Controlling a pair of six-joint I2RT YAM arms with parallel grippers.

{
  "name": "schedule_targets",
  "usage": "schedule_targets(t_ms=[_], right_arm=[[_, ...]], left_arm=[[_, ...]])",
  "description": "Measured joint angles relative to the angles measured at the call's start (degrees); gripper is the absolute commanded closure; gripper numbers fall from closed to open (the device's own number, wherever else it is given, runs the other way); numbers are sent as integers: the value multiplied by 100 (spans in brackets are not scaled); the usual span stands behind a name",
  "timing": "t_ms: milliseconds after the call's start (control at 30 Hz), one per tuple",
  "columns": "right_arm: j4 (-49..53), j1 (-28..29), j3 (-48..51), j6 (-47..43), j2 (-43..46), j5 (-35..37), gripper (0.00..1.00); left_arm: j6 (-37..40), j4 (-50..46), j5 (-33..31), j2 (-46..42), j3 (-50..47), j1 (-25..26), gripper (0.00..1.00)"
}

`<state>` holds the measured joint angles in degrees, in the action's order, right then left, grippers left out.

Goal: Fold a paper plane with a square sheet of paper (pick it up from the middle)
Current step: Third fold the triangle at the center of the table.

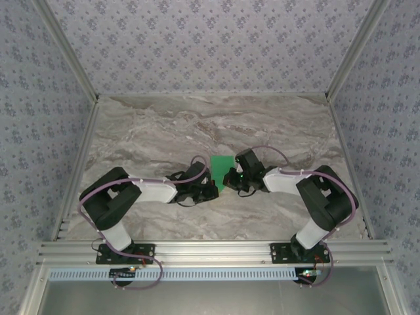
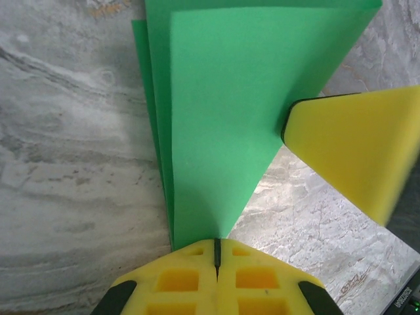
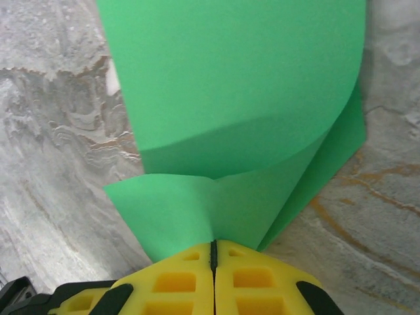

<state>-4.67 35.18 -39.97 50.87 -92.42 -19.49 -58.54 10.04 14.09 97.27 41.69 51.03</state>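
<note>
Both grippers are clamped onto the paper, so you've got a two-handed hold going. Your left gripper (image 2: 215,244) has its yellow pads pressed flat together, pinching the narrow pointed end of the green sheet of paper (image 2: 243,98), which fans out away from it in a few stacked layers. Your right gripper (image 3: 213,244) is squeezed together too, biting a crumpled edge of the same sheet, with the rest curling up and away in a loose bend. On the left wrist cam, one of the right gripper's pads (image 2: 354,144) touches the sheet's right edge. From above, the sheet sits between the two gripper heads, roughly mid-way across the marble table (image 1: 151,131), a bit toward the near side.
</note>
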Motion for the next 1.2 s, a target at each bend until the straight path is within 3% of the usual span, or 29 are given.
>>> schedule_targets(t_ms=[233, 1200], right_arm=[[20, 236, -131, -144, -76, -85, 92], [-72, 107, -13, -118, -243, -44, 94]], left_arm=[[42, 0, 0, 2, 7, 0, 98], [103, -66, -273, -7, 103, 0, 93]])
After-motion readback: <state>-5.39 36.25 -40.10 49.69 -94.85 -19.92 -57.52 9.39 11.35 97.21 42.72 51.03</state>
